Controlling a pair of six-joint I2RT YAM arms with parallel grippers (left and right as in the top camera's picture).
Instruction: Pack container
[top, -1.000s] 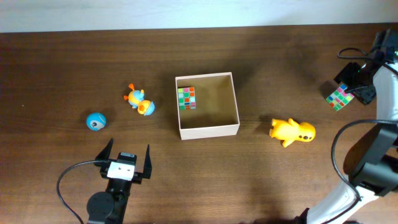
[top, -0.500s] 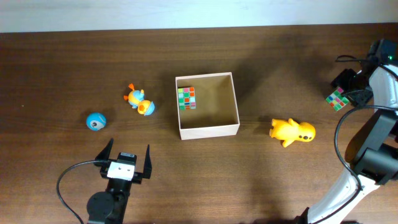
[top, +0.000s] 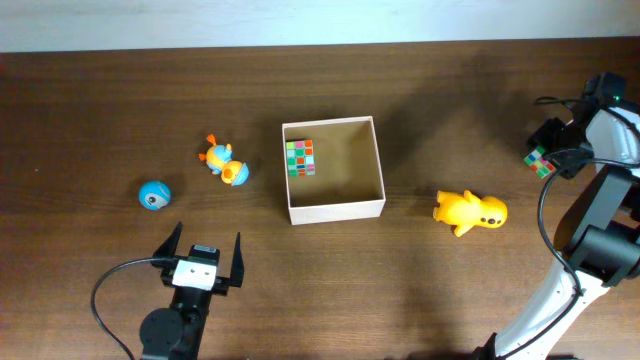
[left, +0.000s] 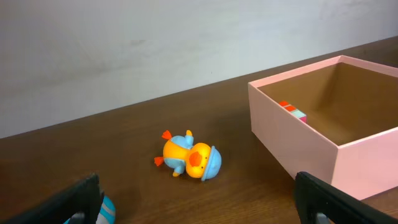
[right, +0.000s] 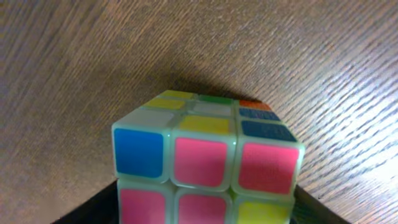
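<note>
Sitting mid-table: the container (top: 336, 210), open top up, with one colour cube (top: 300, 157) inside against its left wall.

Left gripper (top: 208, 238): jaws spread wide, nothing between them, raised near the front of the table (top: 100, 100). The container lies ahead of it and to its right, well apart. In the left wrist view the box's near corner shows off to the right.

Right gripper (top: 548, 150): at the far right edge, right over a second cube (top: 540, 160). That cube fills the right wrist view, resting on the wood. Can't tell whether the jaws are gripping it or just around it. The container is well apart to its left, and a yellow toy (top: 470, 211) lies between them, nearer the front.

Left of the container: an orange-blue duck (top: 225, 162) lies near it and a blue ball (top: 153, 195) farther out.
</note>
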